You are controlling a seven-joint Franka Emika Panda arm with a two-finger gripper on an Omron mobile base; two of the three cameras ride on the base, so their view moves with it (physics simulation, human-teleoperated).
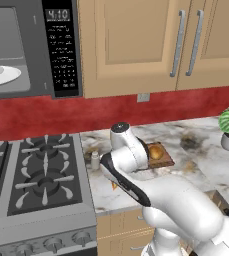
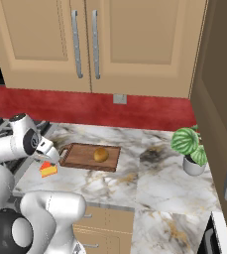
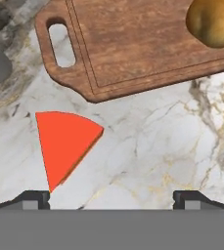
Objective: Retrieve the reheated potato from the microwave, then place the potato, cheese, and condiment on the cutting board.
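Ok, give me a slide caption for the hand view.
Open tool over marble counter near cheese wedge; potato already on cutting board.

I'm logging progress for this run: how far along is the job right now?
Done: the potato lies on the cutting board. In hand: nothing; the open gripper hovers over the cheese on the counter. Left: cheese and condiment, which stands beside the stove.

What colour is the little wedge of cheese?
The cheese is red-orange on top with a yellow side; clearest in the right base view.
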